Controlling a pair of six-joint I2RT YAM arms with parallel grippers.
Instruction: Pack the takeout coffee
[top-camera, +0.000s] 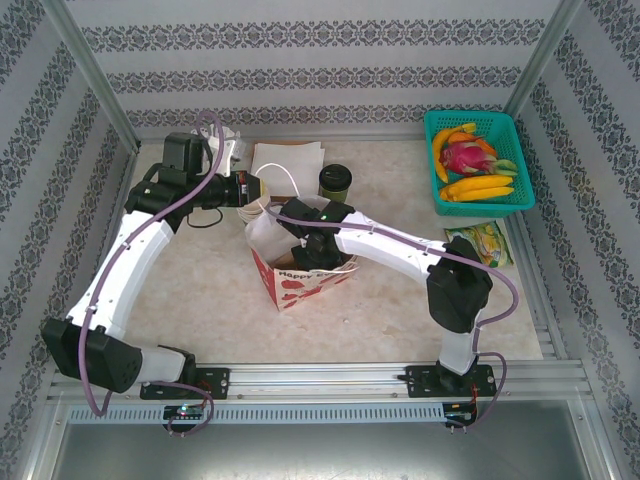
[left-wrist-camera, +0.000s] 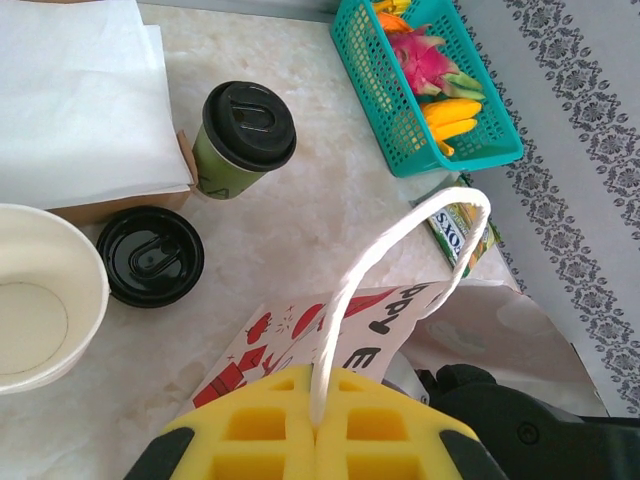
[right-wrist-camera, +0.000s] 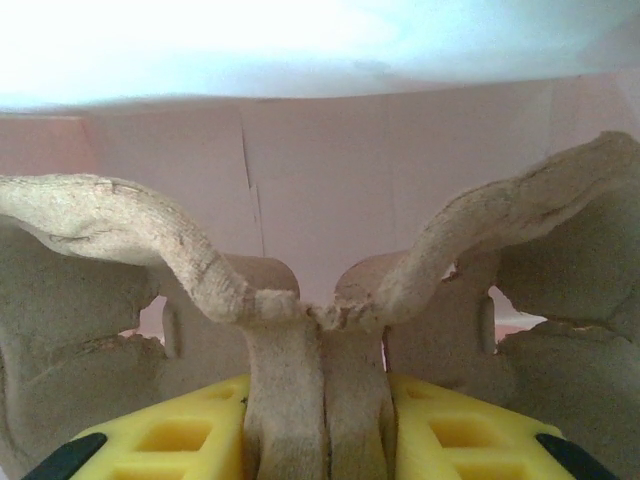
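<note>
L gripper (left-wrist-camera: 318, 428) at table's 11 o'clock, pinched tight on white handle (left-wrist-camera: 400, 250) of red-white paper bag (top-camera: 292, 284) at ctr. Loose black lid (left-wrist-camera: 150, 256) lies flat on table at 7 o'clock of coffee cup (top-camera: 335, 183). Cup has lid on, upright, at 12 o'clock of bag, apart from it, not held. R gripper (right-wrist-camera: 320, 430) down in bag, part open astride mid ridge of pulp cup carrier (right-wrist-camera: 120, 220). Fruit basket (top-camera: 478, 160) at 2 o'clock.

The top view looks down from behind the robot; the left wrist view (much closer) shares its takeout coffee (top-camera: 335, 183) (left-wrist-camera: 243, 135); the right wrist view hugs a pulp tray (right-wrist-camera: 480, 230).
</note>
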